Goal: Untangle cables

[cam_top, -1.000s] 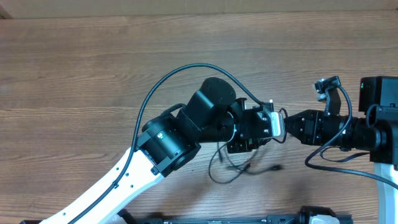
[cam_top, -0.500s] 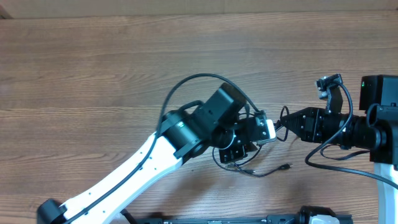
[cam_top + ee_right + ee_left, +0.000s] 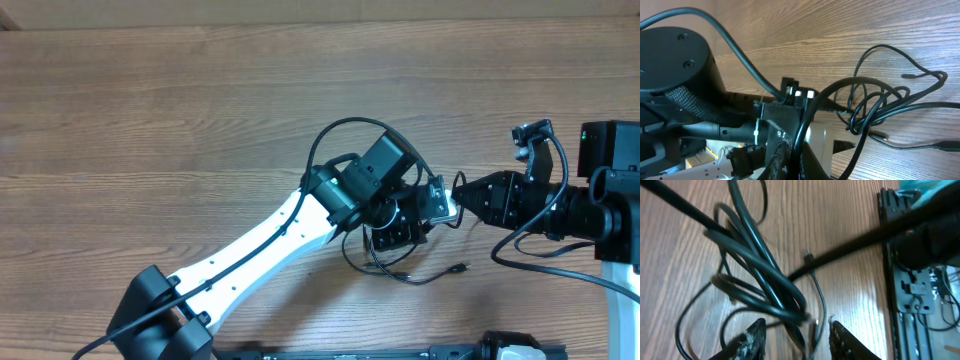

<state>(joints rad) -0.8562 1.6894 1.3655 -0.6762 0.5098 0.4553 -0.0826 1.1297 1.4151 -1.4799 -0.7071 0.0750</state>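
On my overhead feed, the left arm (image 3: pixel 260 250) reached in from the lower left corner to the middle of the wooden counter (image 3: pixel 150 120), and the right arm came in from the right edge, so the two heads met almost nose to nose. The cables (image 3: pixel 762 265) were right there, under and between the two heads: a bunch of thin black cords crossing one another, hanging above the counter. One loose loop trailed toward the near edge and ended in a small plug (image 3: pixel 462 267) that hung above the wood by itself.

The left pincer (image 3: pixel 795 335) stood partly open. On its own camera I saw its two fingers (image 3: pixel 752 340) apart, with a couple of strands of the bundle passing through the gap. Neither finger pressed on a strand, so I counted it as holding nothing.

The right pincer (image 3: pixel 458 200) was closed tight, its tip just beside the left head. From its wrist camera, a dark cord seemed to run out from between its tips, arching up and over into the knotted loops ahead, which looked lifted a little above the wood. I could not make out the contact point itself, as it was too close to the lens and in shadow.
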